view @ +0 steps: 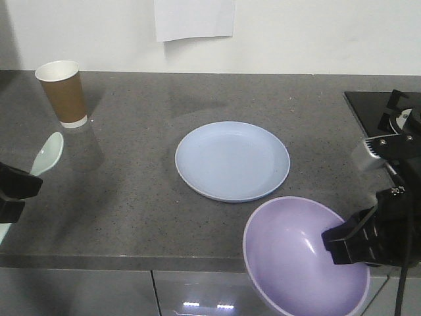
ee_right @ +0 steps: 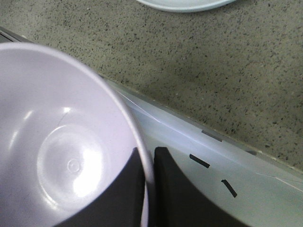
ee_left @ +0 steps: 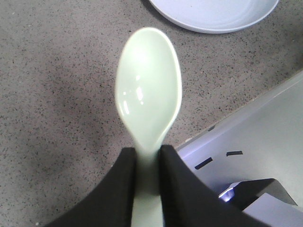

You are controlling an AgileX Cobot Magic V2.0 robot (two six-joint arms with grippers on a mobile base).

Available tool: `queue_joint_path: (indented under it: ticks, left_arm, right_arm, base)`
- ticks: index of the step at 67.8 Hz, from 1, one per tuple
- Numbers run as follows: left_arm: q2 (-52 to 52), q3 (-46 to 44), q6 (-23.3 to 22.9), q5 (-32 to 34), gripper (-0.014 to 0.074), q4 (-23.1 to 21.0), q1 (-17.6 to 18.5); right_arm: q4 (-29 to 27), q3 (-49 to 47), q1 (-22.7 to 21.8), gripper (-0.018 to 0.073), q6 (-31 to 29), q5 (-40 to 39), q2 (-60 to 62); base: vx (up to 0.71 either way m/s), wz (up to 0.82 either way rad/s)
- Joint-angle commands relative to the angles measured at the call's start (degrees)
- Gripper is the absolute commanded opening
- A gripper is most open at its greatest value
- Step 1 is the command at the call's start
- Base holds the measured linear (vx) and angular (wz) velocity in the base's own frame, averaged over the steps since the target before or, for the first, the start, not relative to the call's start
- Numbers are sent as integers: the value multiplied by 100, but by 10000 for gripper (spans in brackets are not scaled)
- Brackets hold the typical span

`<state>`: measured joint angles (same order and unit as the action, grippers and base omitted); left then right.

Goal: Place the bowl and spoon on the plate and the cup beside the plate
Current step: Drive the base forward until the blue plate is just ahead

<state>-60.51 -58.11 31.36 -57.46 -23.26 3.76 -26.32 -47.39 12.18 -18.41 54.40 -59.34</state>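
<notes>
Lavender bowl [view: 296,257] is seen held tilted over the counter's [view: 131,191] front edge, at 5 o'clock from the plate [view: 232,161], its rim pinched between the right gripper's [ee_right: 149,165] jaws. At 9 o'clock, the mint spoon [ee_left: 149,94] is clamped by its handle in the left gripper [ee_left: 147,170], above the counter. The cup [view: 62,92] is seen upright at 10 o'clock, well apart from the plate.

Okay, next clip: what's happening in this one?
The left gripper holds the mint spoon by its handle over the counter. The right gripper pinches the rim of the purple bowl, tilted past the counter's front edge. The blue plate lies empty mid-counter, and the paper cup stands at the back left, apart from it.
</notes>
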Motion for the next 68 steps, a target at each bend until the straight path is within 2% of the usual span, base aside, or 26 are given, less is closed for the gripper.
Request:
queue_joint_path:
  ticks: [1,68]
  left_arm:
    - [108,-140,3,250,65,-195,26]
    - [108,-140,3,250,65,-195,26]
  right_arm:
    - [-151,-137,-1,-1,-15,-189,96]
    - [-151,-137,-1,-1,-13,-189,96]
  base:
    - [5,0]
    - [5,1]
